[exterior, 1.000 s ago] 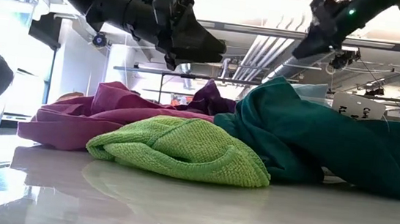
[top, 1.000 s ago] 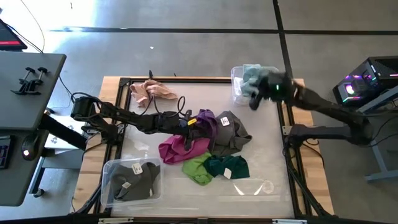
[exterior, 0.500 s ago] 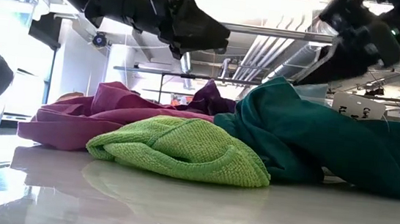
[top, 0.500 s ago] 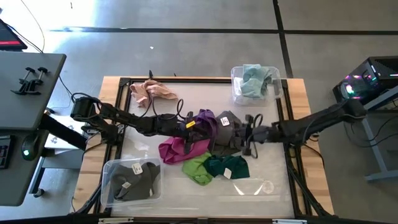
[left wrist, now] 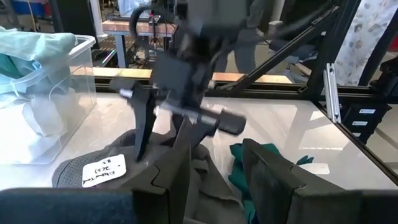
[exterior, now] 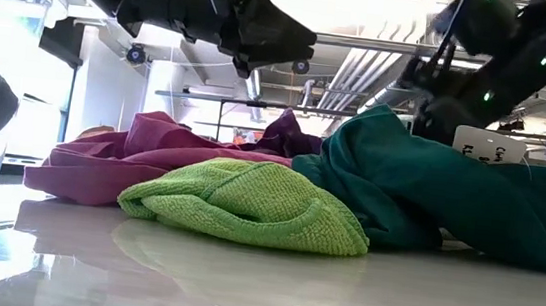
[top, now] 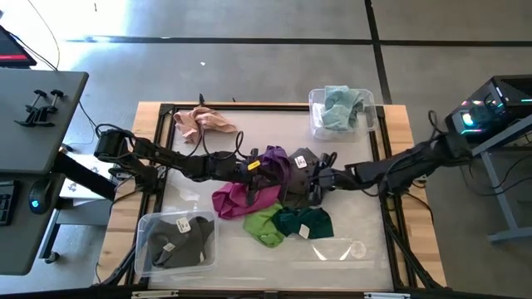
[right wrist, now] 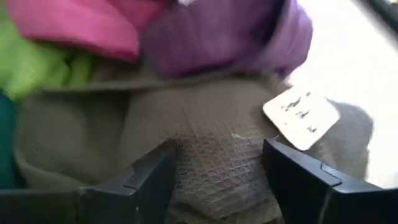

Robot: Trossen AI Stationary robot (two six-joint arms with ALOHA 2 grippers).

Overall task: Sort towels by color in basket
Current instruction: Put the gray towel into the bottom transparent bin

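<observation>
At mid-counter, the left pincer (top: 256, 165) hangs over the purple towel (top: 277, 161), whether spread or closed I cannot tell. Just right of it lies the grey towel (top: 306, 174) with its white tag (right wrist: 301, 109) — directly under the right pincer (top: 312, 181), fingers (right wrist: 143, 177) spread astride it, the nearer arm.

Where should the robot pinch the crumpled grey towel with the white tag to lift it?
Probably the raised fold of the crumpled grey towel, beside its white tag, coming straight down from above. The open right gripper hovers there already. The purple towel overlaps the far edge, so gripping there might lift both.
</observation>
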